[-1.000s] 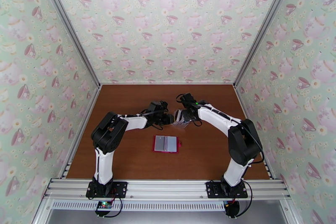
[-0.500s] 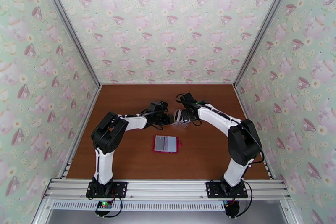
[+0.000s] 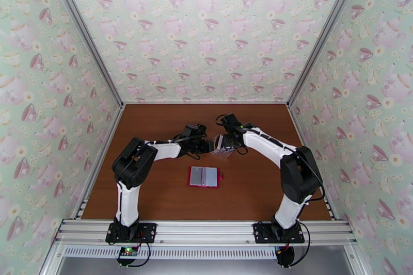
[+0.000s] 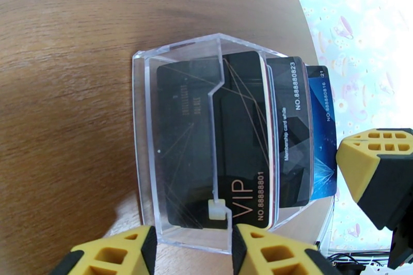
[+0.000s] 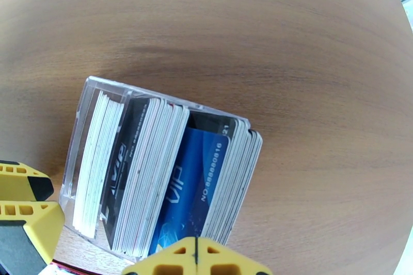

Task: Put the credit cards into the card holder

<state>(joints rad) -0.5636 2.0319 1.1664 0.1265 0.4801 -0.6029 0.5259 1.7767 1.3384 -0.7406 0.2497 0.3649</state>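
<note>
Open at one end of the clear rack [image 4: 142, 131] is the left gripper [image 4: 193, 250]; the right gripper [image 5: 196, 258], jaws pressed together, touches its blue card [image 5: 199, 178], hemmed by white cards [image 5: 160, 178].

Blue card [image 5: 193, 183] lower end hid behind right claw [image 5: 196, 256]; rack [image 3: 223, 149] too small in top view.

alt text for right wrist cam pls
A clear plastic rack stands on the brown table, packed with upright cards: white, black and a blue VIP card. The right gripper is shut at the blue card's near edge.
</note>
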